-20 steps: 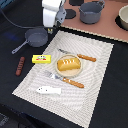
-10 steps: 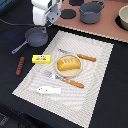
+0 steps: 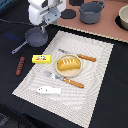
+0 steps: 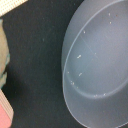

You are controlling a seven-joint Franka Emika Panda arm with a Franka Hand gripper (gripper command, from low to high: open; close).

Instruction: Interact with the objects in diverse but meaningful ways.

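Observation:
My gripper (image 3: 42, 26) hangs at the back of the exterior view's left, right over the grey long-handled saucepan (image 3: 36, 36). Its fingers are too blurred to read. The wrist view's right half is filled by the saucepan's (image 4: 97, 60) empty inside, and no fingers show there. A golden bread loaf (image 3: 68, 64) lies on a small plate mid-mat. The yellow butter block (image 3: 41, 59), white fish (image 3: 48, 90) and orange-handled fork (image 3: 64, 79) and knife (image 3: 80, 56) rest on the striped mat (image 3: 95, 85). The red-brown sausage (image 3: 20, 65) lies on the dark table.
A grey pot (image 3: 91, 11) and a dark round coaster (image 3: 65, 14) sit on a pinkish board (image 3: 107, 30) at the back. A pale bowl (image 3: 123, 17) stands at the exterior view's right edge. The saucepan's handle (image 3: 18, 48) points toward the exterior view's left.
The gripper has shifted toward the exterior view's left and now sits over the saucepan. The toy items have not moved.

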